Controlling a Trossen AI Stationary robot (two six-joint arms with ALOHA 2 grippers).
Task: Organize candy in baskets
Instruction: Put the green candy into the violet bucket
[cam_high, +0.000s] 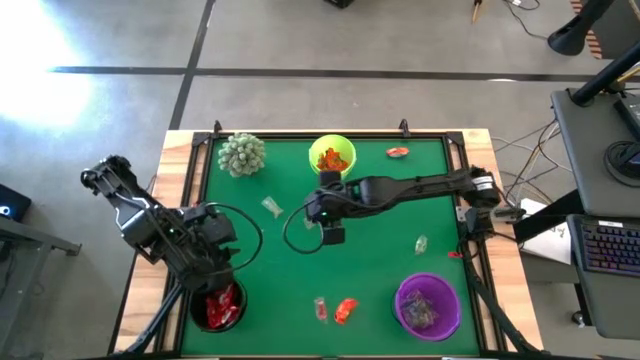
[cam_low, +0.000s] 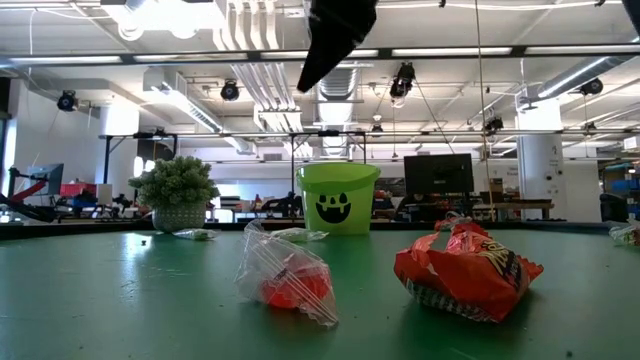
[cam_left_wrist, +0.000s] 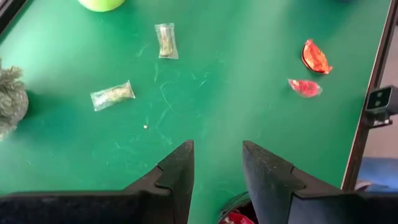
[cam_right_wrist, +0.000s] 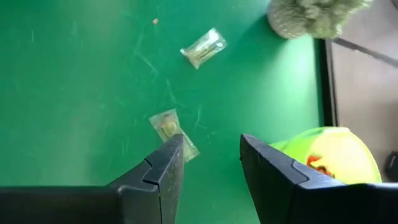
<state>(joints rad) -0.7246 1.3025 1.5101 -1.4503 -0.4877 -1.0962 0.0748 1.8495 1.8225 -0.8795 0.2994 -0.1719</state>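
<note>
Right gripper (cam_right_wrist: 211, 168) hangs mid-table w/ fingers apart, nothing held, just beside a pale clear-wrapped candy (cam_right_wrist: 173, 132) near the lime-green plastic basket (cam_high: 332, 157). Judged step: lining up a pick; next needs lowering w/ fingers straddling the wrapper, then closing. Left gripper (cam_left_wrist: 217, 168), open and empty, waits over the black basket (cam_high: 218, 305) holding red candy. No legible text; the lime basket shows only a jack-o'-lantern face.

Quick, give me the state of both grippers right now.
Left gripper: open, empty, above the black basket.
Right gripper: open, empty, over the mat beside the lime green basket.
</note>
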